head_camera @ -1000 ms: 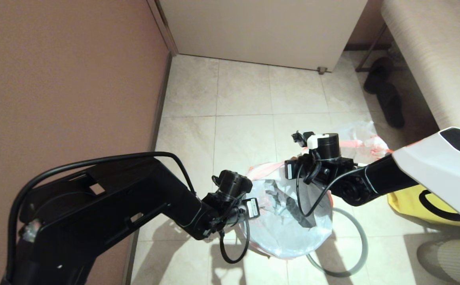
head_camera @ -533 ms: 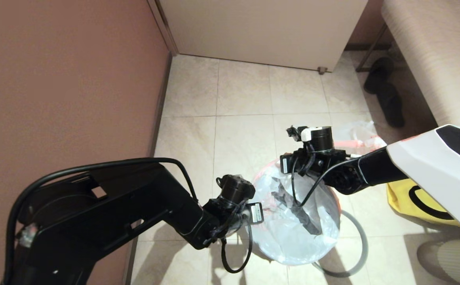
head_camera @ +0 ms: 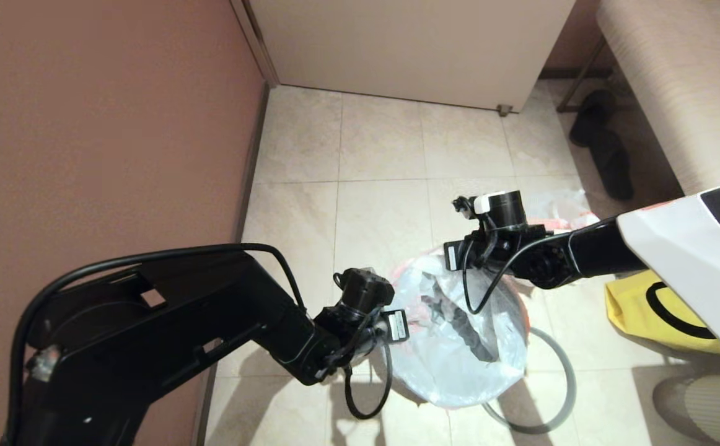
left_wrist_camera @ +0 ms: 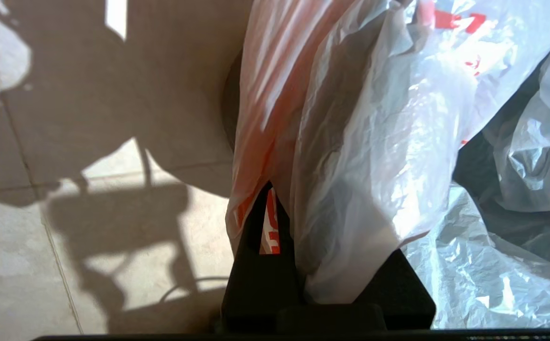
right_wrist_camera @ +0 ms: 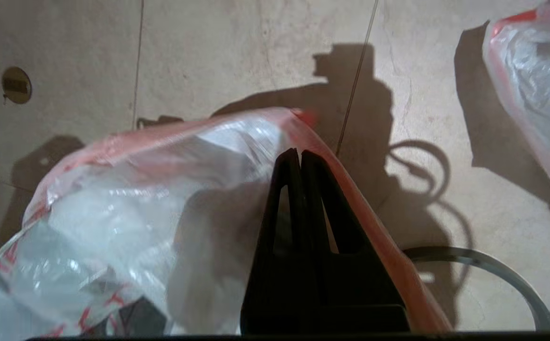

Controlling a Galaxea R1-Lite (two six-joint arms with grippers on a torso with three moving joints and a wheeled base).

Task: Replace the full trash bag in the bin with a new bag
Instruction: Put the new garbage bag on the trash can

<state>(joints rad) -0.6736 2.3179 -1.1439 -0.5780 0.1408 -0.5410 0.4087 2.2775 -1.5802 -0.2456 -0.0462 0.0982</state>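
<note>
seen from the head: new bag [head_camera: 459,347] draped over the bin, grey hoop [head_camera: 558,384] lying on the floor beside it, full trash bag [head_camera: 558,210] farther back. only at the wrists: left gripper [left_wrist_camera: 275,208] clamped on bunched rim film, right gripper [right_wrist_camera: 299,156] pinched shut on the pink rim band.
</note>
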